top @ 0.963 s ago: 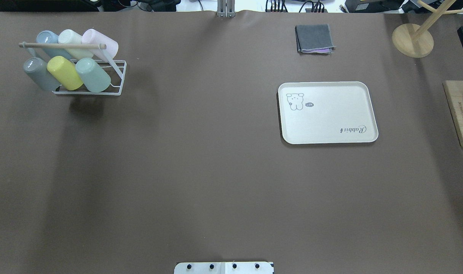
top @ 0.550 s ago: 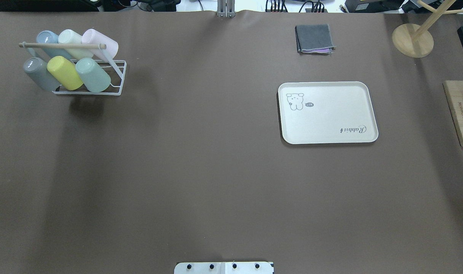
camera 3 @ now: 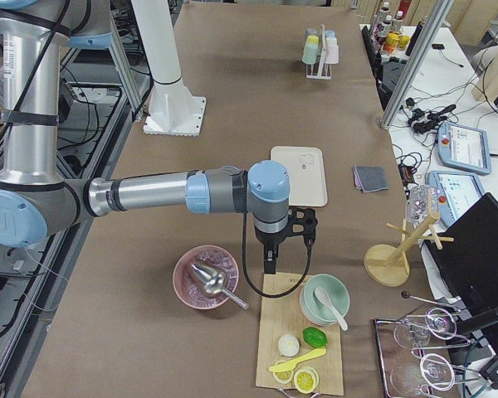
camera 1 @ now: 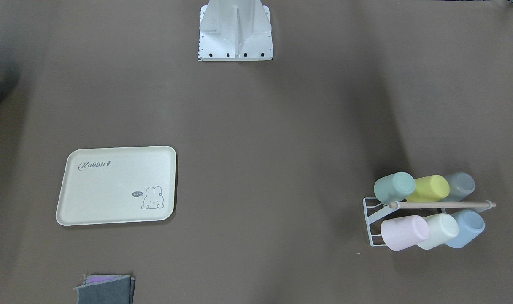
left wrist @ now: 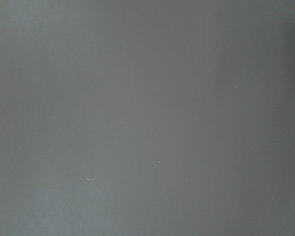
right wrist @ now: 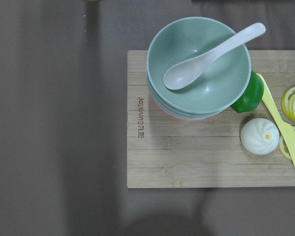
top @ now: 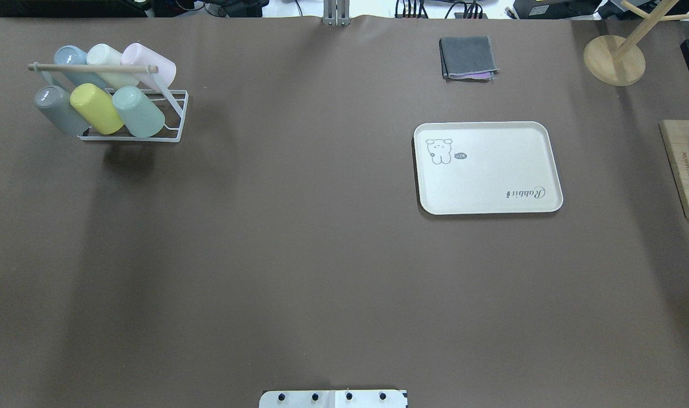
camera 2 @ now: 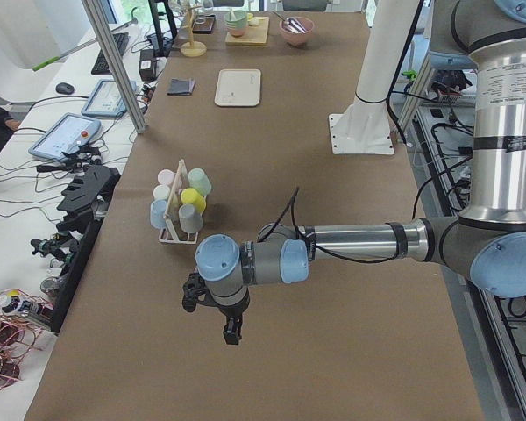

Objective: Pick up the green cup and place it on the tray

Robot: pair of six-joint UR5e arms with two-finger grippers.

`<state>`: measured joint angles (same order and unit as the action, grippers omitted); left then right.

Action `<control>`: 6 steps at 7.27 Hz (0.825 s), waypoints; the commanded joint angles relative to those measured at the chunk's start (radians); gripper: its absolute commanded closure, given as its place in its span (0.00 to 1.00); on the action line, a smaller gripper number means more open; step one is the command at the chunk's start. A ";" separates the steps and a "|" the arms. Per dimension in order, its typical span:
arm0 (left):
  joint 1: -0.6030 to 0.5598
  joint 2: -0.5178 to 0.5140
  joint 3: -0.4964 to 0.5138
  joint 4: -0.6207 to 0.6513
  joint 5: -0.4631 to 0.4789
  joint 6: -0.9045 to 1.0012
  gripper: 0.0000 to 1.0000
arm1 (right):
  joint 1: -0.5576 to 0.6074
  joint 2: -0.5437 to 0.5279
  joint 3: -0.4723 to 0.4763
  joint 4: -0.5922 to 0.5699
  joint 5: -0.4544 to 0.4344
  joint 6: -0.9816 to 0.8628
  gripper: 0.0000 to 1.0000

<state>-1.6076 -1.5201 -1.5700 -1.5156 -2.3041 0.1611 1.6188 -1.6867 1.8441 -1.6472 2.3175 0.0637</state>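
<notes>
The green cup (top: 139, 111) lies tilted in a white wire rack (top: 177, 116) at the far left of the table, next to a yellow cup (top: 96, 107); it also shows in the front-facing view (camera 1: 394, 187) and the exterior left view (camera 2: 200, 181). The cream tray (top: 488, 168) lies bare at the right middle (camera 1: 113, 185). My left gripper (camera 2: 232, 331) hangs over bare table well short of the rack, seen only in the exterior left view. My right gripper (camera 3: 269, 264) hangs over a wooden board, beyond the tray. I cannot tell if either is open or shut.
The rack holds several other cups: grey (top: 58, 109), blue, cream and pink. A folded grey cloth (top: 468, 58) and a wooden stand (top: 613, 59) lie beyond the tray. The wooden board (right wrist: 187, 157) at the right carries a green bowl (right wrist: 199, 66), lemon slices and a bun.
</notes>
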 commanded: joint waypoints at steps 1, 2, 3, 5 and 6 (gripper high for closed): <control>0.002 -0.002 -0.002 0.000 0.002 -0.002 0.02 | -0.004 -0.002 0.007 0.003 -0.006 0.001 0.00; 0.000 -0.009 -0.001 0.003 0.000 -0.002 0.02 | -0.004 -0.001 0.018 0.003 -0.012 0.001 0.00; 0.000 -0.009 -0.002 0.003 0.000 -0.002 0.02 | -0.004 0.002 0.018 0.003 -0.013 0.002 0.00; 0.000 -0.011 -0.007 0.003 0.000 -0.002 0.02 | -0.020 0.007 0.034 0.056 -0.013 0.007 0.00; 0.000 -0.011 -0.010 0.003 0.000 -0.002 0.02 | -0.026 0.010 0.030 0.056 -0.007 0.010 0.00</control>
<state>-1.6076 -1.5305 -1.5768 -1.5126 -2.3040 0.1595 1.6016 -1.6794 1.8753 -1.6037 2.3069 0.0685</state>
